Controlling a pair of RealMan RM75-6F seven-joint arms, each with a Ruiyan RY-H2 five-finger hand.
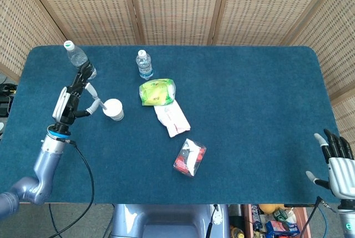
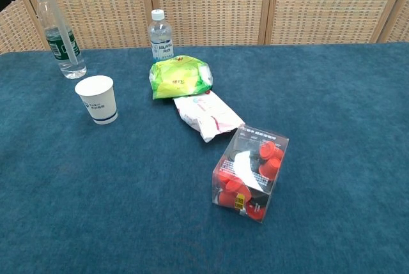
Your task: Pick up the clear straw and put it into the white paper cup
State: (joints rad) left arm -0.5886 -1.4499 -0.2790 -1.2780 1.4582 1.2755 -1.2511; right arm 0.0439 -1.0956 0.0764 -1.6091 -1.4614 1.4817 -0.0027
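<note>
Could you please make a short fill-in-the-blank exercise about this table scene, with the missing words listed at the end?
1. The clear straw is held by the robot's ____ hand.
2. The white paper cup stands upright with ____ inside it.
3. The green packet lies between the small water bottle and the ____ pouch.
4. The clear box holds ____ items.

Missing words: left; nothing; white; red
</note>
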